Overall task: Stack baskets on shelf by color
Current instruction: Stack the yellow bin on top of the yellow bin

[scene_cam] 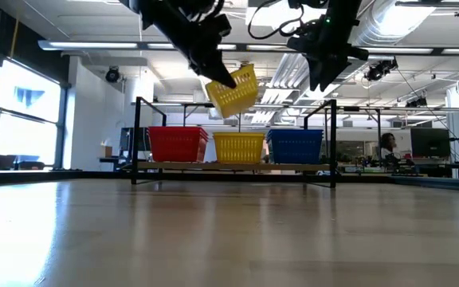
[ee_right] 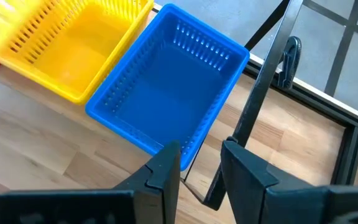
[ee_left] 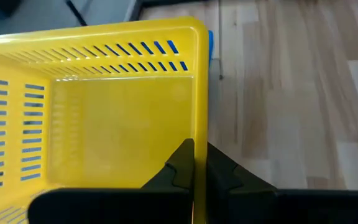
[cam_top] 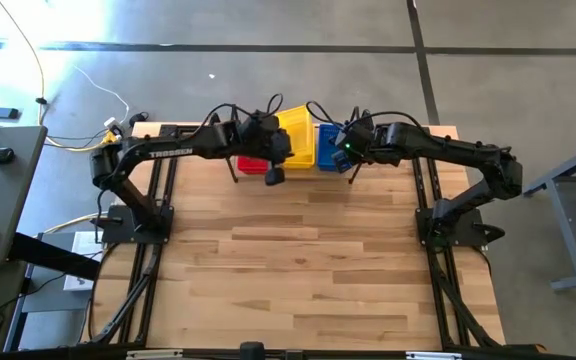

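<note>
The shelf (scene_cam: 229, 166) stands at the table's far edge. On its board, from left to right, stand a red basket (scene_cam: 178, 143), a yellow basket (scene_cam: 239, 147) and a blue basket (scene_cam: 295, 146). My left gripper (scene_cam: 216, 70) is shut on another yellow basket (scene_cam: 233, 89), which it holds in the air above the yellow one on the shelf. My right gripper (ee_right: 201, 165) is open and empty, above the near right corner of the blue basket (ee_right: 166, 106) and the shelf's black rod (ee_right: 260, 93). My left gripper pinches one side wall of the yellow basket at its rim (ee_left: 199, 146), with one finger (ee_left: 178, 167) inside the basket and one outside. The fingers come from above, slanting down. The basket is lifted clear and hangs tilted below the fingers, above the shelf.
The slatted wooden tabletop (cam_top: 308, 260) stretches toward the near edge in front of the shelf. Both arms reach over the shelf side by side, with the held yellow basket (cam_top: 296, 135) between the red basket (cam_top: 253, 165) and the blue basket (cam_top: 328, 145). A person (scene_cam: 389, 143) sits far behind the table.
</note>
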`<state>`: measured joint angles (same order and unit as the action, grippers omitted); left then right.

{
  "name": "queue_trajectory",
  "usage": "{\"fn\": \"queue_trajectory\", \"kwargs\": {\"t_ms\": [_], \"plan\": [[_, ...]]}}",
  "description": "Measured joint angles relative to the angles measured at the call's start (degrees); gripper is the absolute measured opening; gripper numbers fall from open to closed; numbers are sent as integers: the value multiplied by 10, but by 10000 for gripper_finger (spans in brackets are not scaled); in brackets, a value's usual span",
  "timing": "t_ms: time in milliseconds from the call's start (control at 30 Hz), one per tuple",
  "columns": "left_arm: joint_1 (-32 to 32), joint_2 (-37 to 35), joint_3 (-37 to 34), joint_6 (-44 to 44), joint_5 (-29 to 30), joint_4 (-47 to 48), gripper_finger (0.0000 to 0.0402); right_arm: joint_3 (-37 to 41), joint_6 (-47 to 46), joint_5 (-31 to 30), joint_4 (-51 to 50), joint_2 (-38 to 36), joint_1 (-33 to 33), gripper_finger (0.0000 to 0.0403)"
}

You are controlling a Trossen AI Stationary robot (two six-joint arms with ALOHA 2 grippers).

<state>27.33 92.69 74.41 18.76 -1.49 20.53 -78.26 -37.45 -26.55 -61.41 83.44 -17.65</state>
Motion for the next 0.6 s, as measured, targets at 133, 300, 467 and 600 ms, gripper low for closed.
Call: {"fn": "queue_trajectory", "kwargs": {"t_ms": [133, 300, 467, 600], "plan": [[8, 24, 0, 6, -11, 1, 0, 0, -1, 0, 0, 0, 0, 103], [12, 46, 0, 28, -11, 0, 0, 0, -11, 0, 0, 0, 0, 103], [13, 64, 0, 34, -4, -13, 0, 0, -12, 0, 0, 0, 0, 103], [15, 72, 0, 51, 5, -11, 0, 0, -13, 0, -2, 0, 0, 103]]}}
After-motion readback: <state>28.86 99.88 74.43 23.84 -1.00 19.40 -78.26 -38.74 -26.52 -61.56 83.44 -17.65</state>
